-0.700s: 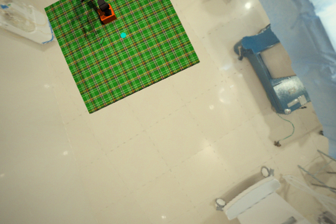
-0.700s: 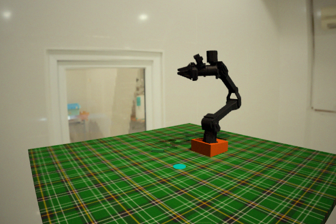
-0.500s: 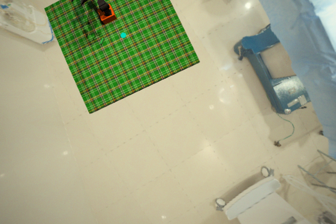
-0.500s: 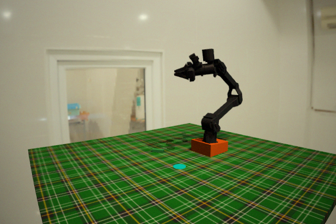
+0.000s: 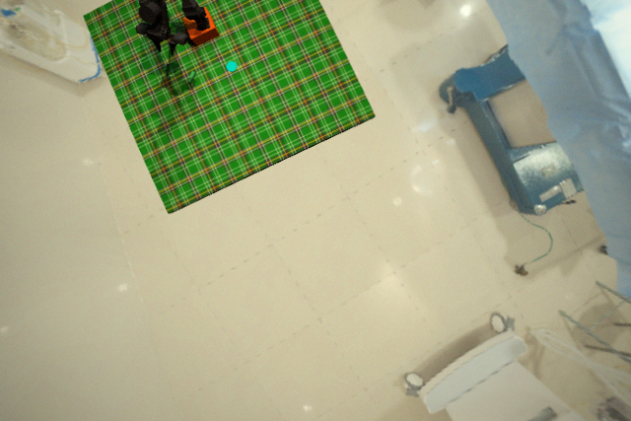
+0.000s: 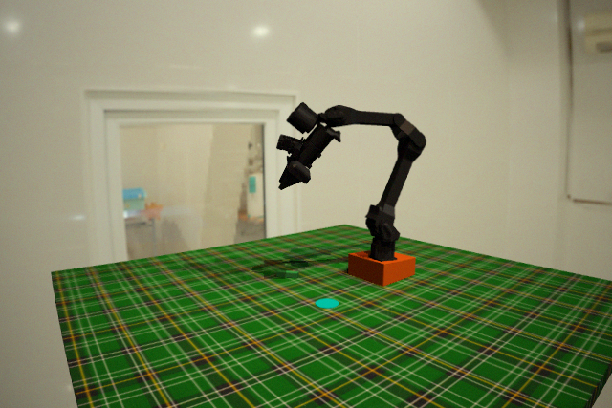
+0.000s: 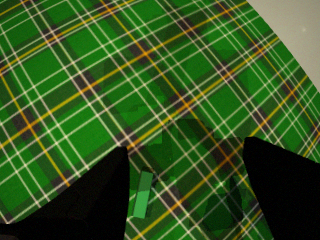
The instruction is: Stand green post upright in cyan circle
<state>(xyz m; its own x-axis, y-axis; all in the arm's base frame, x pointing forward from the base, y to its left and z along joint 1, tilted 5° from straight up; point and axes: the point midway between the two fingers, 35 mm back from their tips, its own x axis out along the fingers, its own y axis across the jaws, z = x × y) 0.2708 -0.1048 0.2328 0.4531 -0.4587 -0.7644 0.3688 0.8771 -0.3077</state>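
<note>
The green post (image 5: 191, 77) (image 6: 286, 274) (image 7: 143, 195) lies on its side on the green plaid table top, partly in the arm's shadow. In the wrist view it shows low in the picture, just right of the left finger. The cyan circle (image 5: 231, 66) (image 6: 326, 303) is a flat disc on the table top, with nothing standing on it; it is outside the wrist view. My gripper (image 5: 166, 52) (image 6: 281, 187) (image 7: 187, 152) is open and empty, tilted downward, high above the table. Its fingers are well apart, and neither touches the post.
The arm's orange base block (image 5: 204, 35) (image 6: 399, 270) stands on the plaid table top (image 5: 285, 101) (image 6: 197, 324) (image 7: 65, 65), near the circle. The arm's shadow falls around the post. The table's edge shows at the upper right of the wrist view.
</note>
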